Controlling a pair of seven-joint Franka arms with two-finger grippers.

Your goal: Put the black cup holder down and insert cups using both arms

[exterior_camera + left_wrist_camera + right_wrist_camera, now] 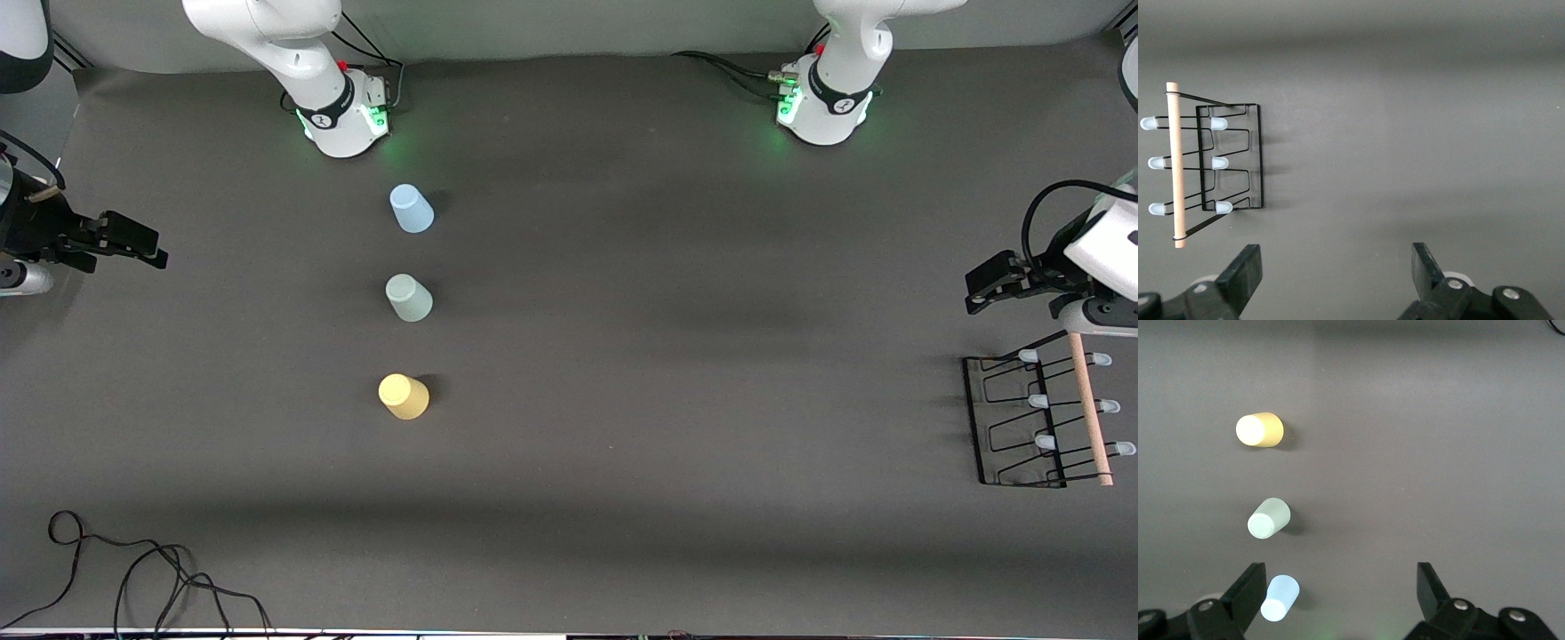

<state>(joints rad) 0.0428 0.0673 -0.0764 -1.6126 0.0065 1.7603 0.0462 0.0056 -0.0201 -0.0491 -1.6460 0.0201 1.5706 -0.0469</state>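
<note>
Nothing of the task looks done yet. The black cup holder (1040,418) sits on the table (667,356) at the left arm's end, pegs bare, wooden rod handle (1090,409) on top, no cup on it or near it. The three cups stand upside down in a row toward the right arm's end, well apart from the rack: light blue cup (411,209) farthest from the front cam, grey-green cup (408,298) in the middle, yellow cup (404,396) nearest. Still to do, by my read: move the rack to its spot, then get all 3 cups onto the pegs.

Left gripper (989,289) hangs over the table edge at the left arm's end, close to the rack's end farthest from the front cam, jaws spread, nothing in them. Right gripper (133,244) hovers at the right arm's end, well apart from the cups, also spread wide and empty.

Views differ: front cam shows both sets of things at once and the gap between them. Left wrist cam shows only the rack (1208,163), but gives all 6 pale-blue peg tips and the wire frame clearly; no cups there. Right wrist cam shows only the cups, blue (1279,599), grey-green (1268,518), yellow (1259,429), closed bottoms facing up; no rack. Each wrist cam confirms open fingers, left (1245,270) and right (1248,587).
</note>
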